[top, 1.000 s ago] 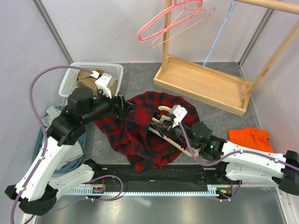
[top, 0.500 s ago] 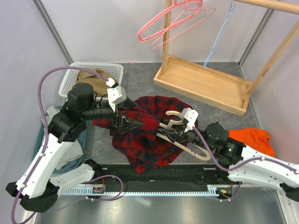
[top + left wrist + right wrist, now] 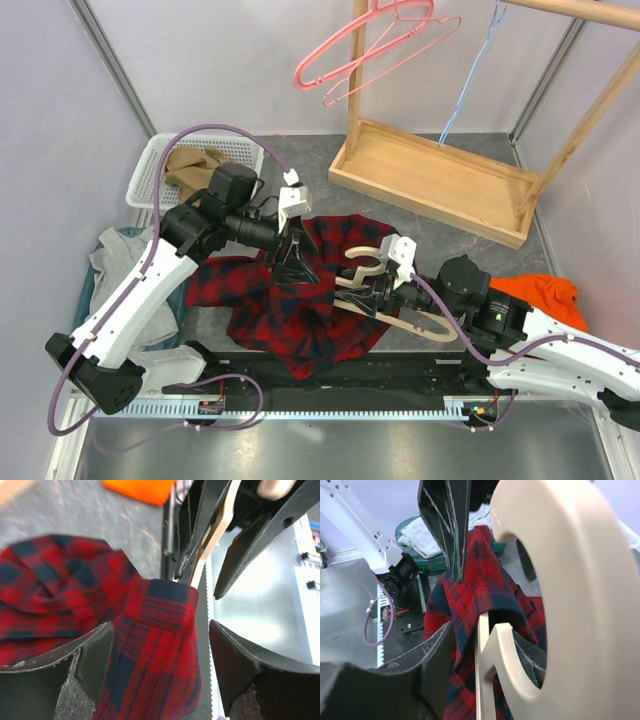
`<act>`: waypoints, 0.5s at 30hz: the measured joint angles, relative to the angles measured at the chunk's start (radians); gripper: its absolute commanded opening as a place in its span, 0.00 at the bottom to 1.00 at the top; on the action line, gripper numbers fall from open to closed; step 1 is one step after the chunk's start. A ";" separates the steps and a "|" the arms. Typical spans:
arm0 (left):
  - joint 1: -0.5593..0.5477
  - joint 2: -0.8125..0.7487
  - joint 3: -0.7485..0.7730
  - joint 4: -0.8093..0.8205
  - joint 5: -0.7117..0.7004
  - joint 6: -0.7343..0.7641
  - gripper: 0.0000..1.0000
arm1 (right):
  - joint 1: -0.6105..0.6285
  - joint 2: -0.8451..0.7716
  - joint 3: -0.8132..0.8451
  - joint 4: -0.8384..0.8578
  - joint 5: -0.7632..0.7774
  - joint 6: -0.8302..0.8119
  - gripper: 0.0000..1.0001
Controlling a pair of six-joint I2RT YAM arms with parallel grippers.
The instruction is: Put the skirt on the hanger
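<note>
Skirt (image 3: 270, 300) is red-black plaid (wooden hanger (image 3: 580, 580) cream), garment in the basket tan, hanger (image 3: 375, 45) pink.

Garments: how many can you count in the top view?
4. The plaid skirt is mid-table, an orange garment is at the right, a tan garment is in the basket, and a grey garment is at the far left. More may be hidden beneath.

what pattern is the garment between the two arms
The garment is red-and-black plaid, clearest in the left wrist view.
</note>
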 measured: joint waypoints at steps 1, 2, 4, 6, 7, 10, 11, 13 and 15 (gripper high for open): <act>-0.008 0.003 -0.006 -0.014 0.002 0.005 0.78 | 0.000 0.006 0.005 -0.001 -0.007 0.000 0.00; -0.017 0.003 -0.011 -0.023 0.002 0.010 0.75 | 0.000 0.011 0.008 -0.003 -0.014 0.001 0.00; -0.042 0.003 -0.023 -0.046 0.003 0.021 0.73 | 0.000 0.023 0.015 -0.006 -0.027 0.003 0.00; -0.061 0.003 -0.034 -0.061 0.004 0.030 0.70 | 0.000 0.033 0.018 -0.006 -0.036 0.004 0.00; -0.069 0.003 -0.041 -0.066 0.004 0.033 0.68 | 0.000 0.037 0.018 -0.007 -0.039 0.004 0.00; -0.085 0.004 -0.058 -0.077 -0.001 0.038 0.46 | 0.000 0.046 0.023 -0.011 -0.044 0.004 0.00; -0.092 0.006 -0.063 -0.083 -0.006 0.040 0.35 | 0.000 0.047 0.024 -0.013 -0.047 0.004 0.00; -0.103 0.016 -0.067 -0.089 -0.013 0.040 0.33 | 0.000 0.047 0.029 -0.020 -0.052 0.006 0.00; -0.113 0.024 -0.068 -0.090 -0.017 0.042 0.29 | 0.000 0.047 0.034 -0.032 -0.056 0.007 0.00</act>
